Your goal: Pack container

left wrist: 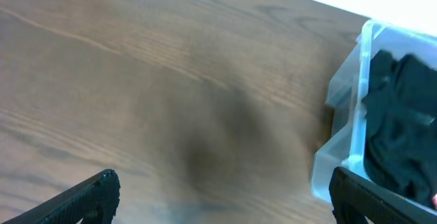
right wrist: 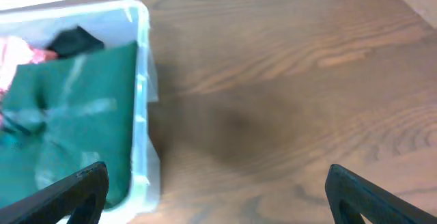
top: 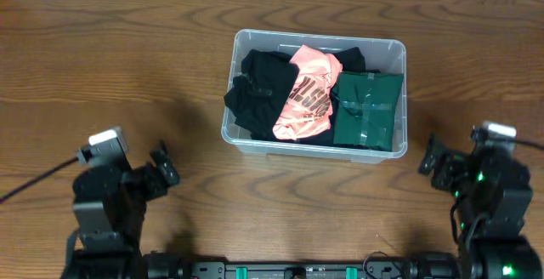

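The clear plastic container (top: 396, 56) sits at the table's middle back. It holds a black garment (top: 259, 88) on the left, a pink printed garment (top: 304, 92) in the middle and a folded dark green garment (top: 367, 109) on the right. My left gripper (top: 163, 167) is open and empty, raised at the front left, apart from the container. My right gripper (top: 435, 160) is open and empty at the front right. The left wrist view shows the container's corner (left wrist: 355, 94) with black cloth (left wrist: 403, 121). The right wrist view shows its rim (right wrist: 142, 80) and green garment (right wrist: 75, 115).
The brown wooden table (top: 110, 66) surrounds the container. The arm bases stand at the front edge, left (top: 102, 219) and right (top: 497, 219). Nothing else lies on the table.
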